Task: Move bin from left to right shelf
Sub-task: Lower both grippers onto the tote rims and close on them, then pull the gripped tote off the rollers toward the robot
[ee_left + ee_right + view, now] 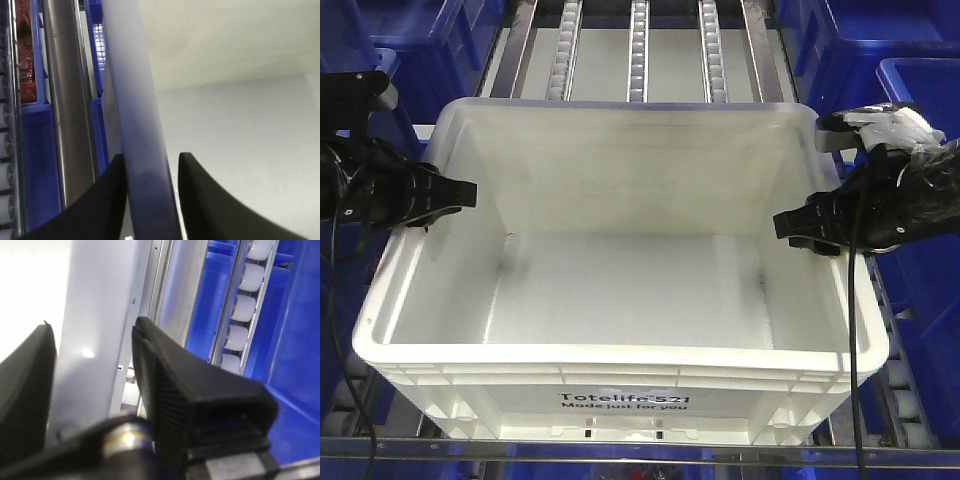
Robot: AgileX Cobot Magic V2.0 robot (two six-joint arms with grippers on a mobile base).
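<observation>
Both left fingers [442, 194] and right fingers [802, 222] apparently pinch bin [620, 385] rim.

The white bin [470, 395] carries black print on its front outer wall: "Totelife 521". Just beneath, in smaller letters, stands a second line, "Made just for you". Both lines sit centred, low on that wall, upright to the front-facing camera.

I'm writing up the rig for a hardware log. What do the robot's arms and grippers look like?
Both arms are black, with black cables looping off them. The left gripper and right gripper end in black, wedge-shaped fingers, finely ribbed on the right one. The right arm carries crinkled clear plastic wrap near its wrist.
</observation>
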